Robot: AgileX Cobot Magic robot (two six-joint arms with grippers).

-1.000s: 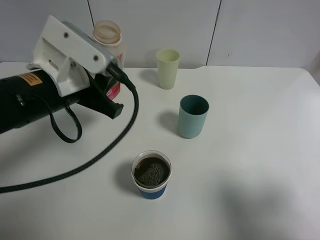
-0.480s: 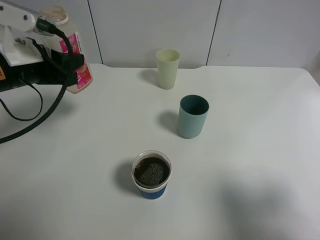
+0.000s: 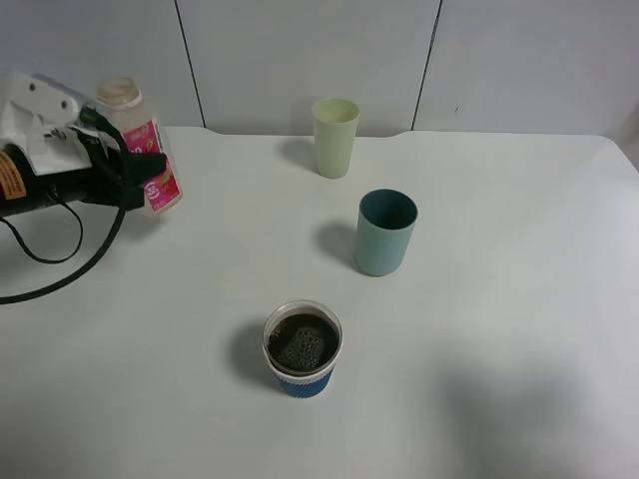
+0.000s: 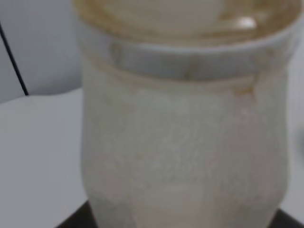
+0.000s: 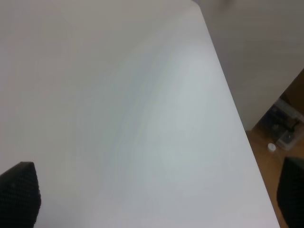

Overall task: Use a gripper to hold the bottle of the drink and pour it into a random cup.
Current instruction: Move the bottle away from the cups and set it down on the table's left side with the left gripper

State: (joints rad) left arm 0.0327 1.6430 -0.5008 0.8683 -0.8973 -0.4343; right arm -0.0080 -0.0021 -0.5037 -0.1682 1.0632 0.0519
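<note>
My left gripper (image 3: 148, 170) is shut on the bottle (image 3: 140, 145) at the table's far left. The bottle is nearly upright, its pink label facing out, and it looks clear and empty. It fills the left wrist view as a bottle (image 4: 185, 142) with a brown-stained rim. I cannot tell whether its base rests on the table. The cup (image 3: 303, 349), with its dark blue sleeve, stands near the front middle and holds dark brown drink. My right gripper (image 5: 156, 197) is open over bare table, with one black fingertip (image 5: 19, 194) at each lower corner. It is outside the exterior view.
A teal cup (image 3: 385, 232) stands right of centre. A pale yellow-green cup (image 3: 334, 137) stands at the back. A black cable (image 3: 60, 284) loops over the table's left side. The right wrist view shows the table edge (image 5: 237, 118) with floor beyond.
My left arm has drawn back to the left and come down with the bottle still in its grip. The cups have not moved.
</note>
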